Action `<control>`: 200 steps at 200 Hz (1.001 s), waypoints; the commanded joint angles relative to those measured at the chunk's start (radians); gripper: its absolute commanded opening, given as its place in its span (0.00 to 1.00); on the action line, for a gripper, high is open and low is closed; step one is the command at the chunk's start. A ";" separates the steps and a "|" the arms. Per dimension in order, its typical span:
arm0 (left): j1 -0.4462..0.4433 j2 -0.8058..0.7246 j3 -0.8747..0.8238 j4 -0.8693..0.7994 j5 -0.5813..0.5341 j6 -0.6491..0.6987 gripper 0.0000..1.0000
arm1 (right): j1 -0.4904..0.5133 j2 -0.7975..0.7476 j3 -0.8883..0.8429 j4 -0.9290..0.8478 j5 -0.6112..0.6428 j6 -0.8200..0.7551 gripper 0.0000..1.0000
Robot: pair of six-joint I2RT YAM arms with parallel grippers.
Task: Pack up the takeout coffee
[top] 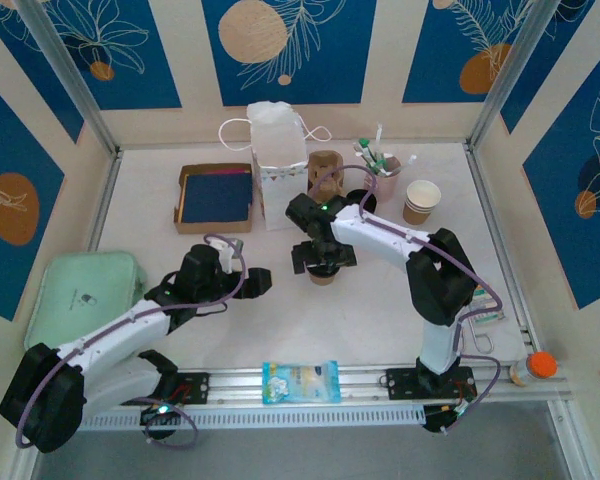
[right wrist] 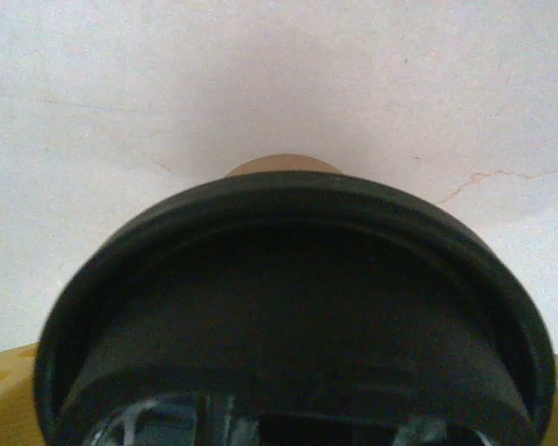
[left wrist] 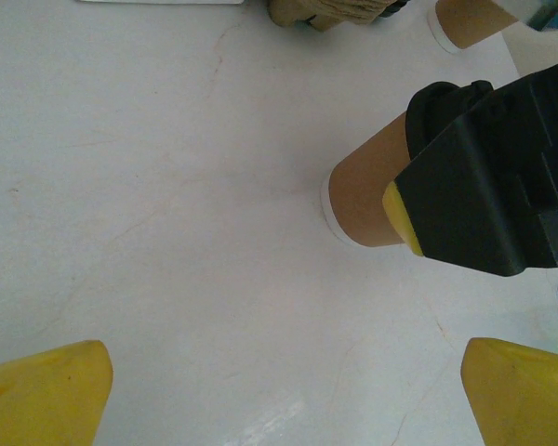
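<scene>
Lid-to-cup alignment is governing the coming move. The right gripper (top: 323, 255) is open above a black lid (right wrist: 288, 307) resting on the takeout coffee (top: 323, 274), which is standing upright mid-table with its brown wall peeking past the lid's far edge. The left gripper (top: 248, 282) is hovering near the cup's left side, jaws spread wide and empty. The right arm is sitting nearer, so a straight push down the cup's vertical axis is looking like its job.
</scene>
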 commanded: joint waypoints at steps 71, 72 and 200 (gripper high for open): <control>0.011 0.003 -0.015 0.016 -0.003 -0.005 0.96 | -0.009 -0.001 -0.040 0.015 -0.025 0.025 0.89; 0.011 0.003 -0.015 0.016 -0.003 -0.005 0.96 | -0.009 -0.001 -0.041 0.015 -0.025 0.025 0.89; 0.013 -0.008 -0.013 0.004 -0.010 0.002 0.96 | -0.163 -0.146 -0.155 0.009 -0.010 -0.018 0.84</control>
